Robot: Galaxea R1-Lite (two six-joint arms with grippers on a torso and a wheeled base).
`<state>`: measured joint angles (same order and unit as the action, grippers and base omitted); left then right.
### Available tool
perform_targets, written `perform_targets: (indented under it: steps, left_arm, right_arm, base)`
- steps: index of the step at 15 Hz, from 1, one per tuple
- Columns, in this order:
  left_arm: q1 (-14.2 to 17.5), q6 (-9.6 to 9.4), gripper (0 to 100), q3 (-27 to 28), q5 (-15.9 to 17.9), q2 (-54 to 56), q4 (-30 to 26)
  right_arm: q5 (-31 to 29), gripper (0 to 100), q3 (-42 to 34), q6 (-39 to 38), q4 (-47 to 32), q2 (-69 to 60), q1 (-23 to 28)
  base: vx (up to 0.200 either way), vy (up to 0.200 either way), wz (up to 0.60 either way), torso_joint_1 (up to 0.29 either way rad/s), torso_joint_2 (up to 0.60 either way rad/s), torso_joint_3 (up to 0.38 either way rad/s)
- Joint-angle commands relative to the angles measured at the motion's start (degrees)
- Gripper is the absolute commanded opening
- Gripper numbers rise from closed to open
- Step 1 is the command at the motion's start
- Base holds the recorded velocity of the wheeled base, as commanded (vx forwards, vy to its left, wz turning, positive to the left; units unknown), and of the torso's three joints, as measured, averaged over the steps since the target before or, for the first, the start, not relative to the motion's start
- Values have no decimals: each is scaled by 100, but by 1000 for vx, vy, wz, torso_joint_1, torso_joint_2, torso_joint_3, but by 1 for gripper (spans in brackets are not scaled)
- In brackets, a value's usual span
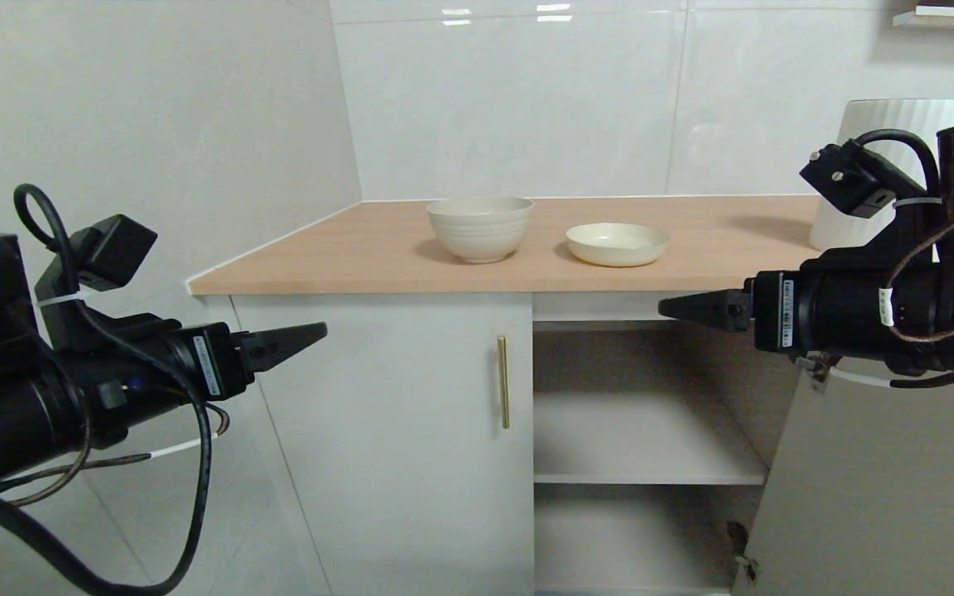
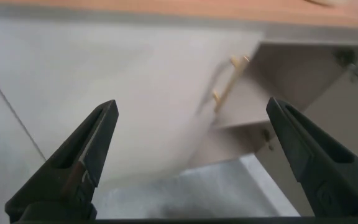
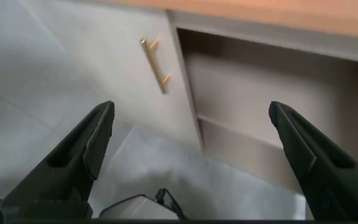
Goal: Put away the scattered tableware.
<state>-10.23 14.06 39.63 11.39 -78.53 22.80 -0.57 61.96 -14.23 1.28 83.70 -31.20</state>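
A: Where is the tableware?

B: The bowl (image 1: 480, 228) and the dish (image 1: 617, 243) stand side by side near the counter's (image 1: 320, 257) front edge. Your left gripper (image 1: 318, 332) and right gripper (image 1: 664, 308) are wide open, empty. I think you should first rise above that edge, then take one rim.

A white ribbed container (image 1: 883, 112) stands at the table's (image 1: 344, 248) right end. Glossy white tiles (image 1: 510, 99) cover the wall behind.

Left gripper (image 1: 305, 334) spread wide, right gripper (image 1: 677, 308) likewise, both level
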Motion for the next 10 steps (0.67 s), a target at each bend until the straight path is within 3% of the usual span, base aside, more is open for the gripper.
perform_targets:
  steps: [1, 4, 10]
  left_arm:
    - [47, 36, 100, 36, 13, -39, -3]
    - [91, 53, 100, 53, 22, -22, 6]
    - [91, 45, 100, 53, 30, -39, 6]
  right_arm:
    - [-4, 100, -18, -36, 4, -3, 8]
    - [-13, 100, -35, -36, 21, 50, 17]
    - [-48, 100, -352, 8, 856, 252, 43]
  base:
    - [200, 0, 0, 2, -2, 2]
    - [0, 0, 0, 0, 0, 0]
    - [0, 0, 0, 0, 0, 0]
